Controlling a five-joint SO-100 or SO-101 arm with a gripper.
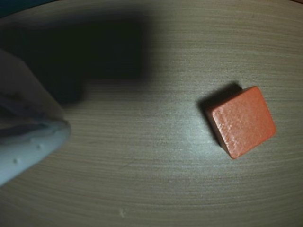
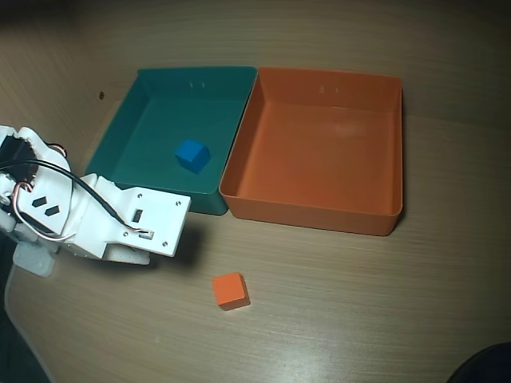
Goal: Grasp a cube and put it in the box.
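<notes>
The small orange cube (image 1: pixel 242 121) lies free on the wooden table, at the right of the wrist view. In the overhead view the cube (image 2: pixel 229 290) sits in front of the two trays. My gripper (image 2: pixel 148 257) hangs to the left of the cube, mostly hidden under the white wrist body. In the wrist view both fingertips show shut together at the left edge, well apart from the cube, with nothing against it. The gripper holds nothing. The orange box (image 2: pixel 319 209) stands empty beyond the cube, to the right.
A teal-green tray (image 2: pixel 156 191) stands against the orange box's left wall, with a blue cube (image 2: pixel 192 155) inside. The arm's white body and cables (image 2: pixel 48 207) fill the left side. The table edge curves at the lower left.
</notes>
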